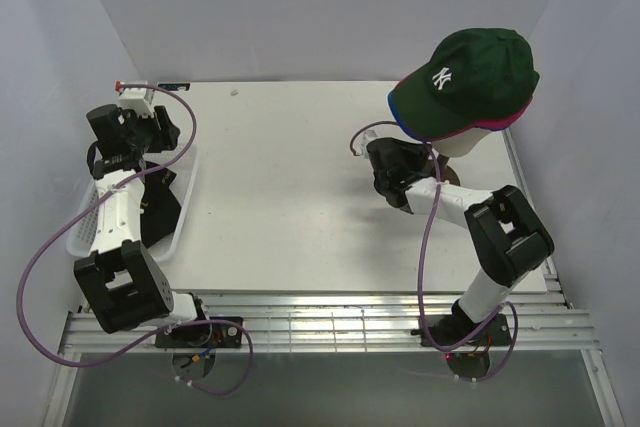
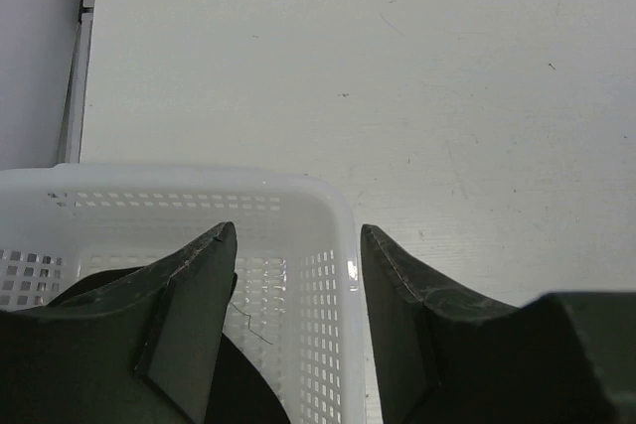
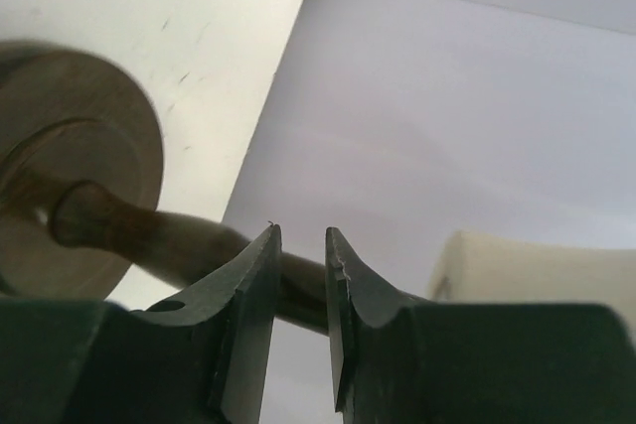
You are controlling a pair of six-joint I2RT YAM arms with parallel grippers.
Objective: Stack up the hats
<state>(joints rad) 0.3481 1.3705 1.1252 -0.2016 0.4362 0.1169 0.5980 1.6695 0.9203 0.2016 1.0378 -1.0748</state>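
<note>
Three hats sit stacked on the cream mannequin head [image 1: 465, 145] at the back right. The dark green cap with a white NY logo [image 1: 470, 72] is on top. A magenta pink edge [image 1: 487, 128] and a blue edge [image 1: 394, 107] show beneath it. A dark shape, seemingly the black cap [image 1: 162, 205], lies in the white mesh basket [image 1: 85, 222], partly hidden by my left arm; it also shows in the left wrist view [image 2: 238, 384]. My left gripper [image 2: 298, 245] is open above the basket's far corner [image 2: 328, 201]. My right gripper [image 3: 303, 245] has its jaws a narrow gap apart, empty, just in front of the stand's dark pole [image 3: 149, 230].
The mannequin's round base [image 3: 70, 166] stands on the table near the right wall. The basket runs along the left wall. White walls close in on both sides and the back. A metal rail [image 1: 320, 322] crosses the near edge.
</note>
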